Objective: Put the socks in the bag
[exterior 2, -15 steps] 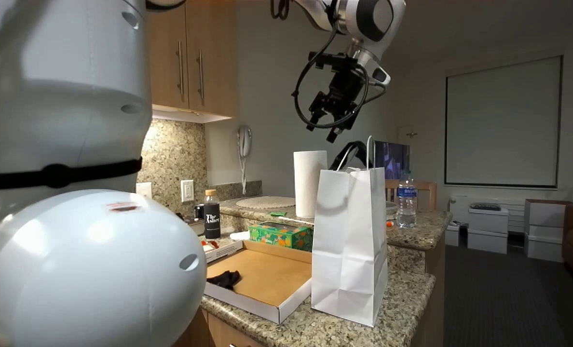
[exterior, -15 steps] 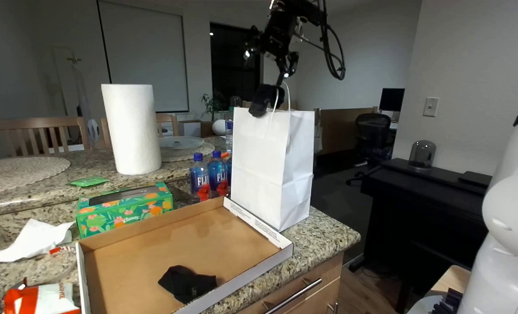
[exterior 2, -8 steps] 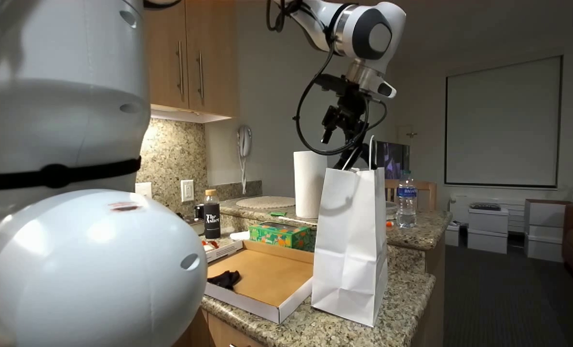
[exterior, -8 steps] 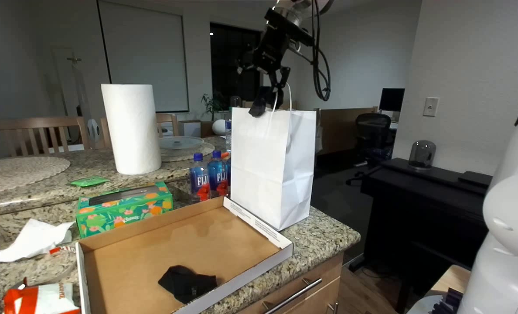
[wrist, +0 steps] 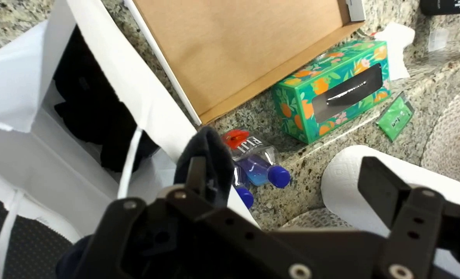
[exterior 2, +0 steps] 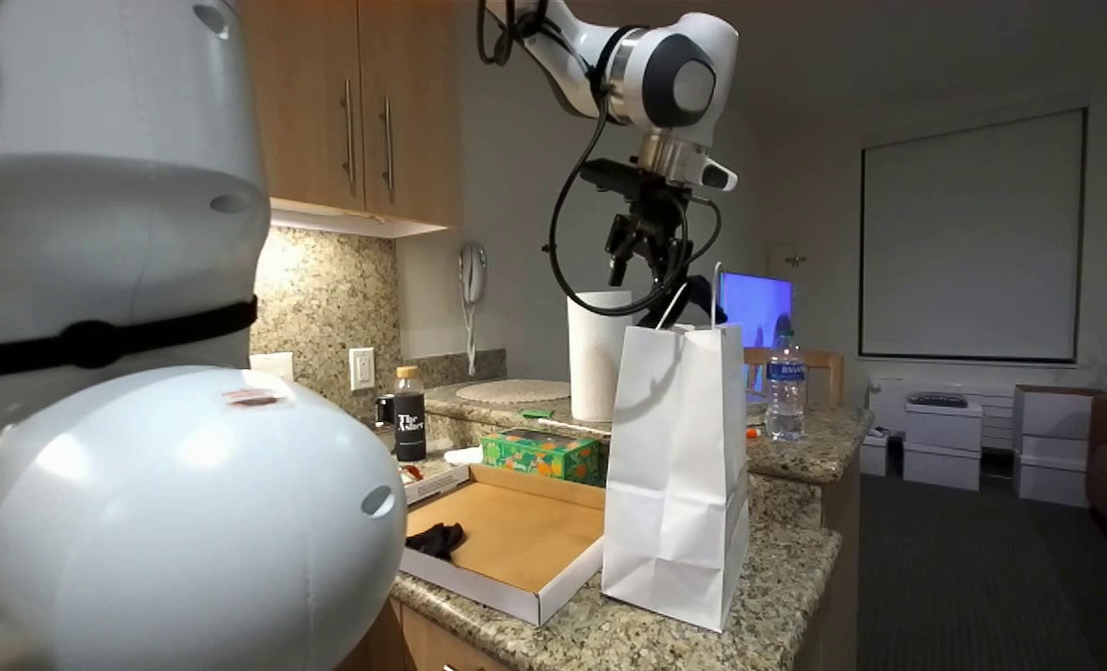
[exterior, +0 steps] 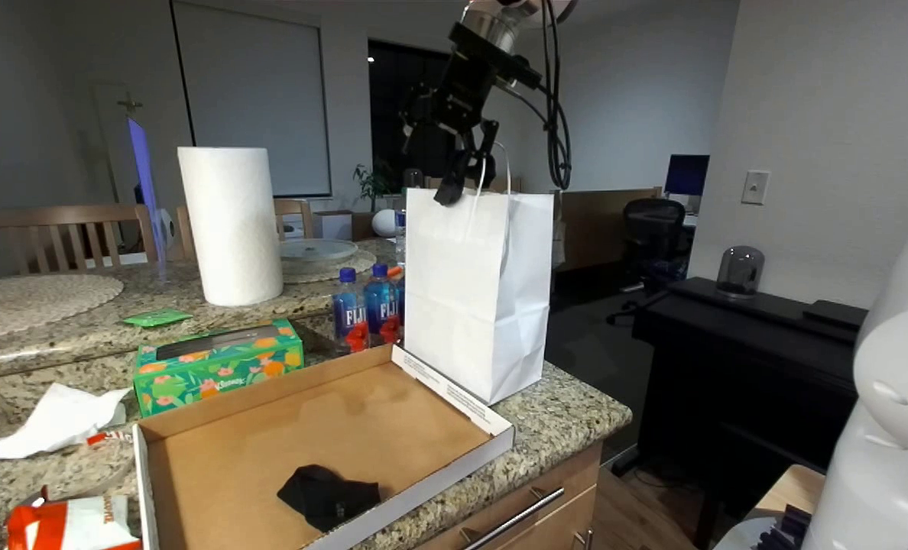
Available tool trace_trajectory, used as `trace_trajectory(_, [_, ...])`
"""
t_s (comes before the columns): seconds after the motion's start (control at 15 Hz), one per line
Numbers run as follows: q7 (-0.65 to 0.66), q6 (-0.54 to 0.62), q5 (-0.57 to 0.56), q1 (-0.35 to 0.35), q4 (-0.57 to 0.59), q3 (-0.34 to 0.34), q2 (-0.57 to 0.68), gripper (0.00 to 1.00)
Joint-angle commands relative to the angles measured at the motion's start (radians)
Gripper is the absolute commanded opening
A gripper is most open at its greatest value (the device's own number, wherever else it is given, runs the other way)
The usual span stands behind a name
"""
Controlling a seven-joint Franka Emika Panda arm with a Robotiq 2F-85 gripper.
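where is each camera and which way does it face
Wrist view: on the wrist, facing down past the open gripper into the white bag.
In an exterior view: beside the counter, facing across the cardboard tray; white arm casing at right, gripper above.
In an exterior view: beside the white arm casing, which fills the left, facing past the white bag toward a water bottle; gripper above.
Both exterior views share bag, tray and gripper.

Both exterior views share the tall white paper bag (exterior: 454, 298), side-on; close wrist view looks down, bag frame-left.
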Motion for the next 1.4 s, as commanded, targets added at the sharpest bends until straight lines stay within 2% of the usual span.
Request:
trace_trajectory(0.0, [0.043,0.005,-0.057,0.003,-0.072,0.012,-0.074,1.0])
trace_trajectory(0.07, [0.053,-0.002,-0.071,0.002,-0.079,0.014,-0.086,0.98])
trace_trajectory(0.13, [0.062,-0.005,-0.083,0.002,-0.09,0.017,-0.099,0.74])
trace_trajectory(0.2, [0.073,-0.004,-0.099,0.002,-0.1,0.02,-0.114,0.73])
trace_trajectory(0.53, [0.177,0.013,-0.208,-0.004,-0.133,0.054,-0.164,0.4])
trace_trajectory(0.6, [0.199,0.019,-0.228,-0.006,-0.136,0.061,-0.167,0.63])
trace_trajectory(0.67, [0.227,0.015,-0.251,-0.009,-0.134,0.067,-0.165,0.79])
trace_trajectory(0.73, [0.256,0.01,-0.272,-0.011,-0.132,0.072,-0.164,0.8])
trace_trajectory(1.0, [0.311,0.02,-0.307,-0.012,-0.135,0.074,-0.156,1.0])
trace_trajectory(1.33, [0.295,0.129,-0.298,-0.003,-0.172,0.08,-0.156,1.0])
